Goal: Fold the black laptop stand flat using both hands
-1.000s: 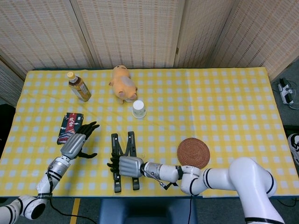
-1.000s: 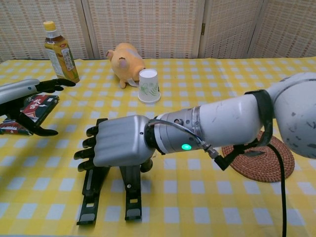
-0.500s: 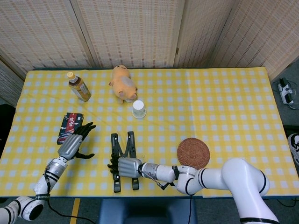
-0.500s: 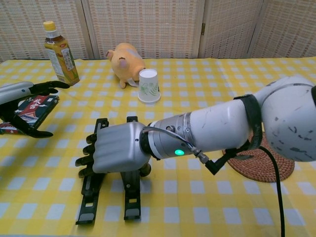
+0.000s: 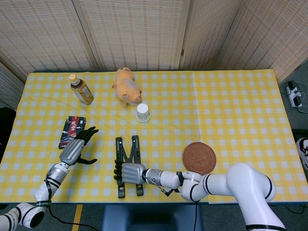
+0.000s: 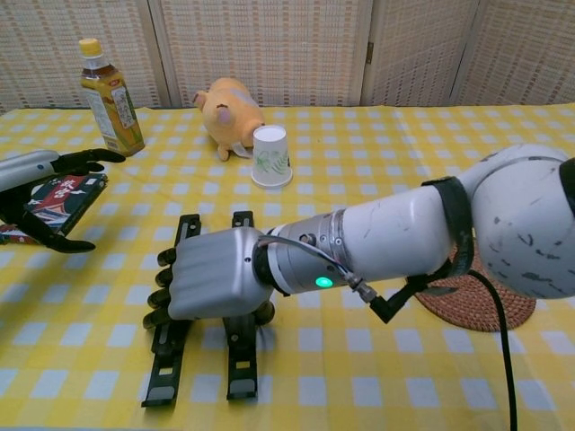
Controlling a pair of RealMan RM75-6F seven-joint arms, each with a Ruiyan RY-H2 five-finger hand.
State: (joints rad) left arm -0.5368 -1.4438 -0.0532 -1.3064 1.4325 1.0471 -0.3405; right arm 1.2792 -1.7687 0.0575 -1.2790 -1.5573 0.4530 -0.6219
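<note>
Pressing down, the right hand (image 6: 211, 285) is closing its fingers over the black 2-rail laptop stand (image 5: 127, 165); the left hand (image 5: 74, 150), spread and empty, probably needs to join.

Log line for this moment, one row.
right hand: on stand | left hand: open, off stand | stand: on table
</note>
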